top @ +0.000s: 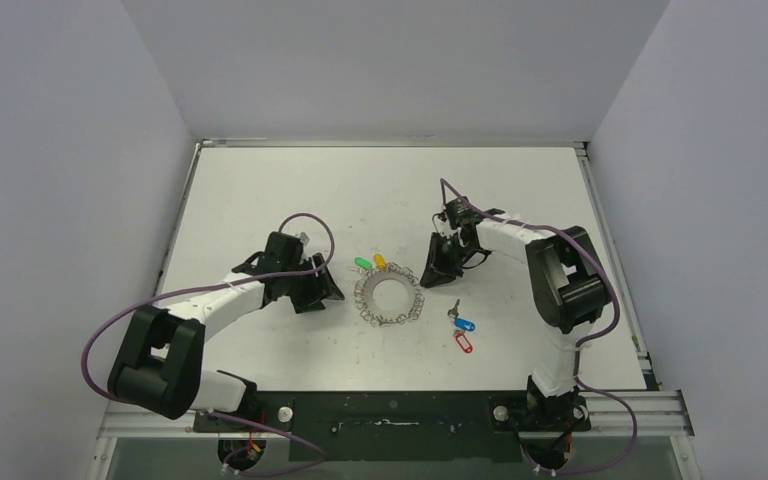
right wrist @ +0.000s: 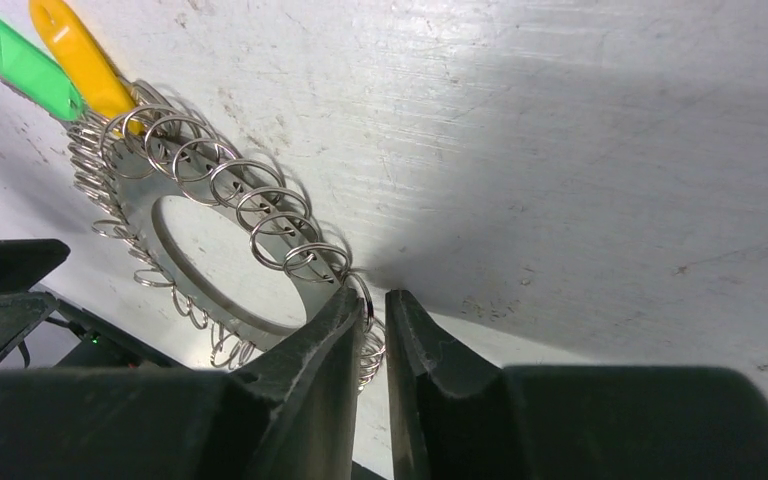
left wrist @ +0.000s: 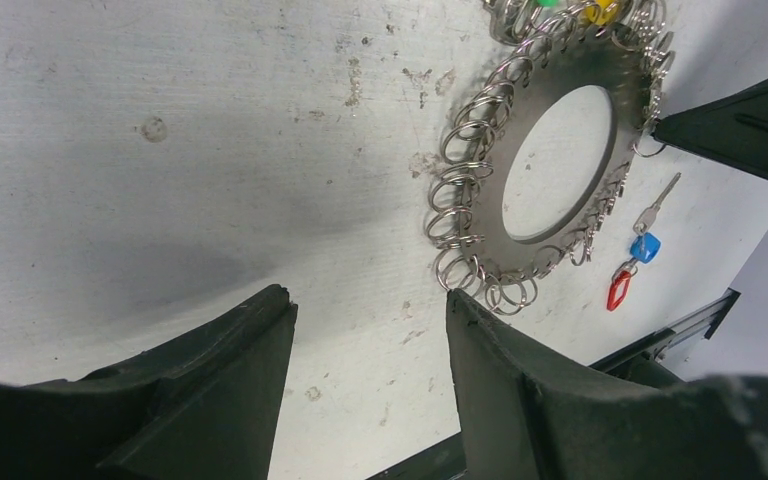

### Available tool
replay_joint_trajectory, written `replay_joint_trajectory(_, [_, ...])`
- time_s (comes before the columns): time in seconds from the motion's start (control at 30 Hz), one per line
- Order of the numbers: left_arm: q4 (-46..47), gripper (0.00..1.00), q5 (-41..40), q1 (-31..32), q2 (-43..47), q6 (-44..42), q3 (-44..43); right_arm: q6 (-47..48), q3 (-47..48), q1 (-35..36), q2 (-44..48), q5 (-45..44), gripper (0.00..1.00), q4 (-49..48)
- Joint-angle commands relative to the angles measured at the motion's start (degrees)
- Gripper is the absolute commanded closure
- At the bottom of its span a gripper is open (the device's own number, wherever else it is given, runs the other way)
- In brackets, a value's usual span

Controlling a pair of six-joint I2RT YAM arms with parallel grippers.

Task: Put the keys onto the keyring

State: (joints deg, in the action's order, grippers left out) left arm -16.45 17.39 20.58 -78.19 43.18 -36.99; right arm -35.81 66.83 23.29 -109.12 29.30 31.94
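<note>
The keyring (top: 370, 287) lies flat at the table's middle, a grey metal ring edged with small wire loops. The keys lie loose to its right, apart from it: one with a blue tag (top: 468, 325), one with a red tag (top: 464, 343); the left wrist view shows the same blue tag (left wrist: 645, 246) and red tag (left wrist: 618, 290). My right gripper (right wrist: 378, 295) stands at the keyring's (right wrist: 132, 190) right rim, jaws a narrow slit apart, wire loops in the gap. My left gripper (left wrist: 370, 300) is open and empty, low over the table left of the keyring (left wrist: 490, 170).
A green tag (top: 363, 264) and a yellow tag (top: 380, 261) hang on loops at the keyring's far edge, both plain in the right wrist view as green tag (right wrist: 25, 65) and yellow tag (right wrist: 75, 55). White walls enclose the table on three sides.
</note>
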Motion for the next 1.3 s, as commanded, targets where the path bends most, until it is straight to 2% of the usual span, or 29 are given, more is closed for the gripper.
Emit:
replay_joint_trajectory(0.0, [2.9,0.45,1.3,0.4,-1.6,-0.4,-1.4,0.8,-0.7,-0.1,4.1,-0.1,0.8,0.6])
replay_joint_trajectory(0.13, [4.1,0.45,2.5,0.9,-4.1,-0.4,-2.2,0.2,-2.0,0.0,5.0,0.4,0.73,-0.1])
replay_joint_trajectory(0.33, [5.6,0.46,3.9,2.0,-9.1,-0.4,-5.2,-0.9,-3.4,0.0,5.0,1.6,0.7,-1.7])
replay_joint_trajectory(0.67, [5.3,0.51,5.1,3.7,-15.5,-1.2,-10.3,-1.7,-2.3,1.0,2.7,1.9,0.72,-2.6])
replay_joint_trajectory(1.1, [4.3,0.61,5.2,6.7,-15.8,-1.9,-10.3,-1.2,1.6,1.8,-0.2,1.9,0.77,-1.7])
replay_joint_trajectory(1.27, [2.8,0.62,4.8,8.5,-16.3,-3.0,-12.0,-0.6,3.2,2.1,-1.4,2.0,0.77,-0.6])
